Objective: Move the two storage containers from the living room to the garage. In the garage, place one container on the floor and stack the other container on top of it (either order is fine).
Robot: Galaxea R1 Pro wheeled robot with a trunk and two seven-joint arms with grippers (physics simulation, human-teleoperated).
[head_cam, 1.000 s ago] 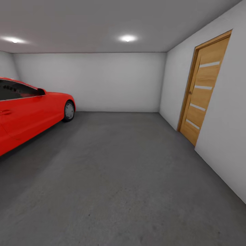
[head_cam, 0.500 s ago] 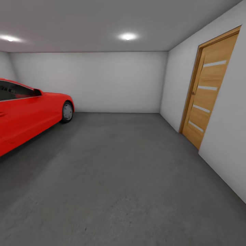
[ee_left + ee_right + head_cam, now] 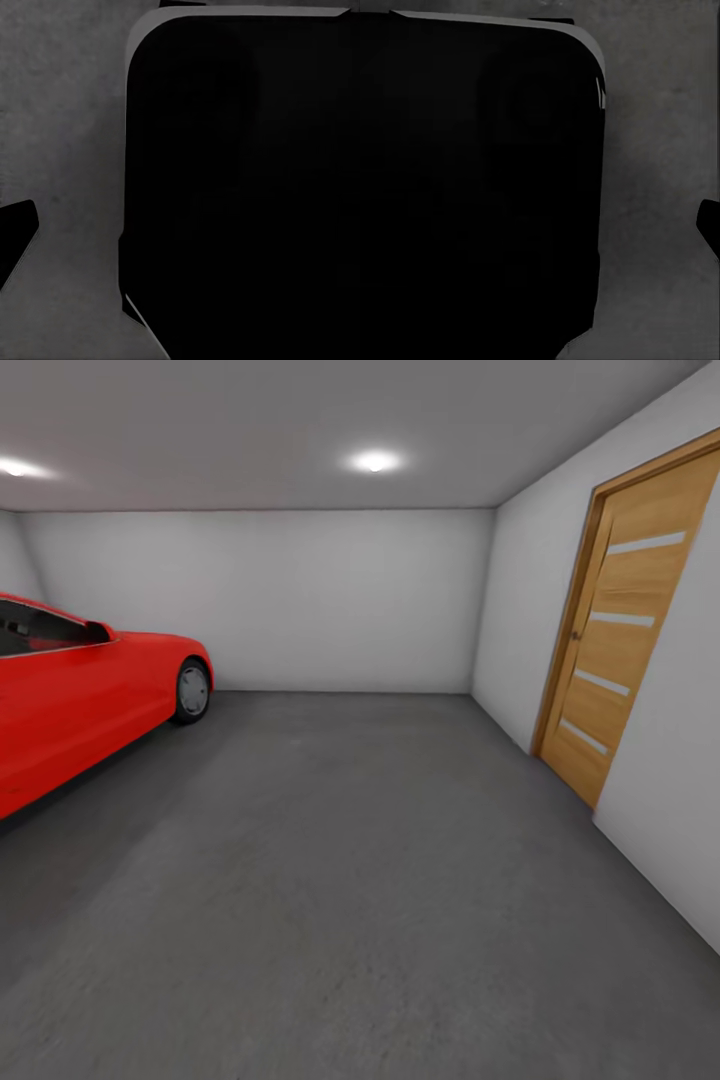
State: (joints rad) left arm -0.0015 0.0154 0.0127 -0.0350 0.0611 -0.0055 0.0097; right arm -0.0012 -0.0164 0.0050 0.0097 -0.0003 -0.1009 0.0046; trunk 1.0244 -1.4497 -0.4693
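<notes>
Red car [image 3: 80, 700] at left; wooden door [image 3: 625, 640] in right wall.

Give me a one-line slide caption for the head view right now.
Garage interior: red car at left, wooden door in the right wall, dark grey floor stretching ahead to the white back wall.

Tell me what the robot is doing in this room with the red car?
The robot is inside the garage, looking across the dark grey floor toward the far white wall. A red car is parked on the left and a wooden door stands shut on the right. Nothing is being handled in the head view. Both wrist views show a big dark shape over grey floor, too dark to identify.
</notes>
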